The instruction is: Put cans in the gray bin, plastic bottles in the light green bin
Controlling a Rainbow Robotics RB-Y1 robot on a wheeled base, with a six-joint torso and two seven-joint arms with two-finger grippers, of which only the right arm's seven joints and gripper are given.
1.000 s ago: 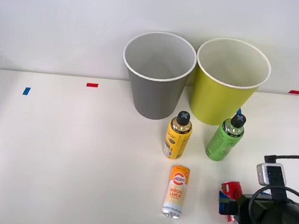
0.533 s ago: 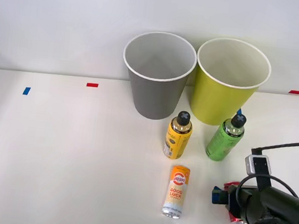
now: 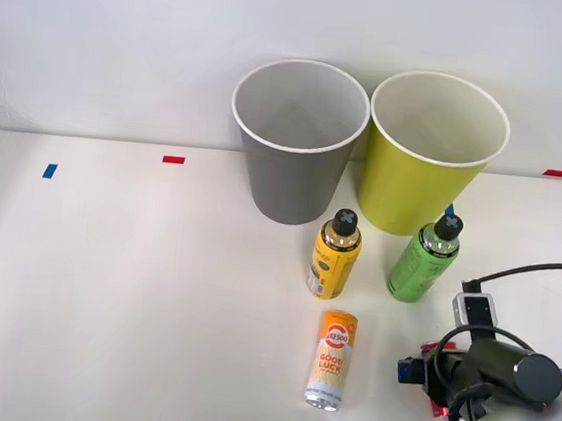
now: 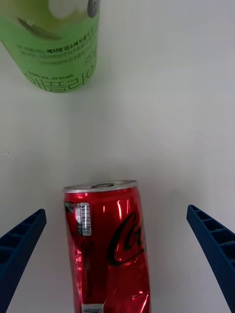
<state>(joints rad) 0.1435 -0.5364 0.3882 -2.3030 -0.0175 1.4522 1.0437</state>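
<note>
From the front, the gray bin [image 3: 297,140] and light green bin [image 3: 434,152] stand rim to rim at the table's [image 3: 122,284] far edge, the yellow bottle [image 3: 336,256] and green bottle [image 3: 424,259] upright just before them, the orange-and-white can [image 3: 331,359] lying nearer with bare white surface stretching away to its left, and the right gripper [image 3: 425,371] low at the near right corner over a sliver of red can [image 3: 441,346]. At the wrist, the ribbed blue fingers [image 4: 19,247] sit spread wide (nothing held), the glossy, slightly dented red can [image 4: 108,244] lying between them without touching, silver end toward the green bottle's [image 4: 56,41] label.
</note>
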